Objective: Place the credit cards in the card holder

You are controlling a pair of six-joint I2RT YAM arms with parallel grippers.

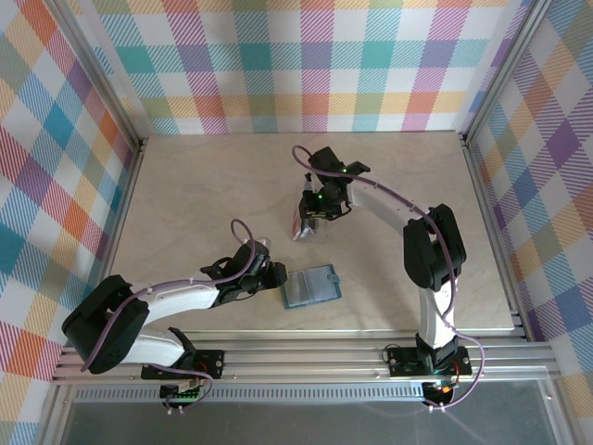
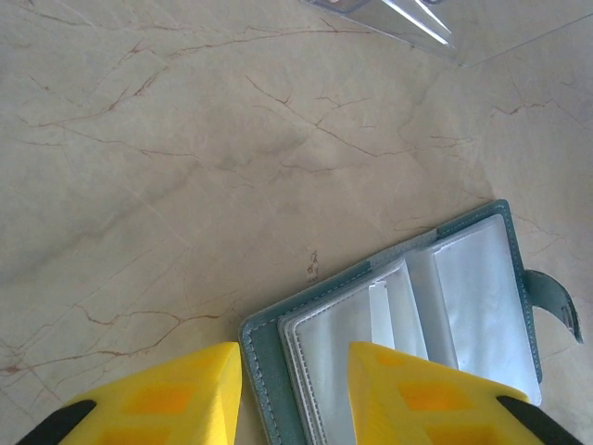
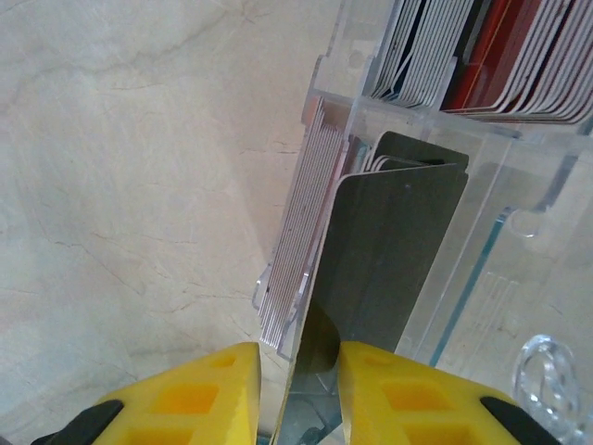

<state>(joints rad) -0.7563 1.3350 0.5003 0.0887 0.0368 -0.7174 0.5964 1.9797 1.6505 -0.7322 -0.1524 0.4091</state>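
Top external view: the card holder [image 1: 310, 286] lies opened flat at lower centre, and we see no card in its clear sleeves [image 2: 463, 297] — so nothing is loaded yet, as far as we can tell. The credit cards [image 3: 435, 46] stand packed on edge in a clear acrylic stand [image 1: 302, 228] at the frame's centre, apart from the holder. We judge this to be the first pick, with every insertion left to do.

The right arm reaches up and left from the lower right, elbow bent, and the right gripper [image 3: 298, 357] is nosed into the stand. Its fingers sit apart on either side of a dark grey card [image 3: 389, 250], not yet clamped on it.

The left arm lies low across the lower left. The left gripper [image 2: 295, 366] has its fingers apart over the holder's left edge — whether they press it down we cannot tell.
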